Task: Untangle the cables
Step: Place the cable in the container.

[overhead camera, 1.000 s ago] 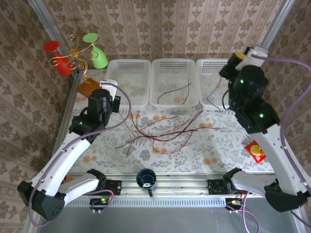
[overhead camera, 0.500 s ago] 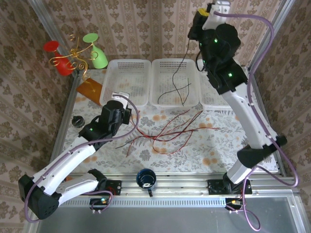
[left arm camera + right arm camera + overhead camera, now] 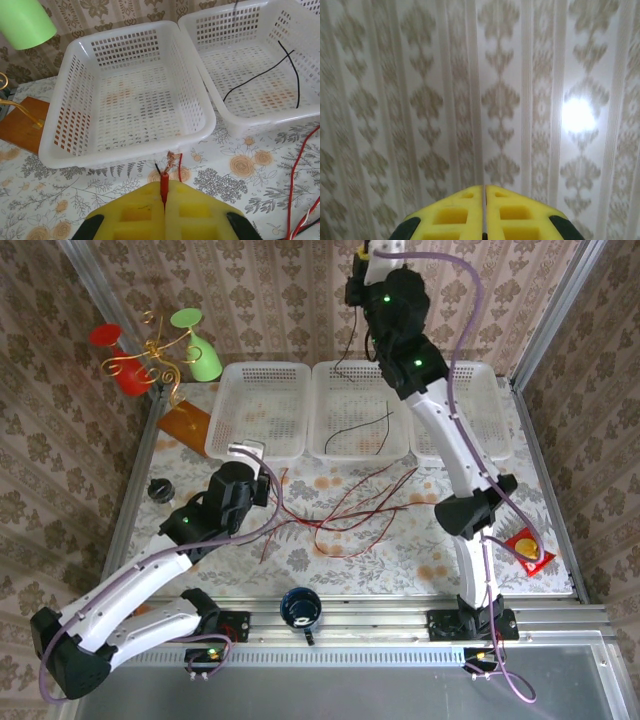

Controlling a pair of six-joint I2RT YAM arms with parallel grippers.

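1. No text, label, brand, number or sign could be read on anything in the top view or either wrist view
2. The red packet (image 3: 525, 548) near the right edge of the tabletop (image 3: 400, 560) carried a yellow printed mark, too small to make out as lettering or a logo

Thin red and black cables (image 3: 345, 508) sprawl tangled at the counter's (image 3: 400, 560) centre; two black cables lie apart at twelve o'clock.
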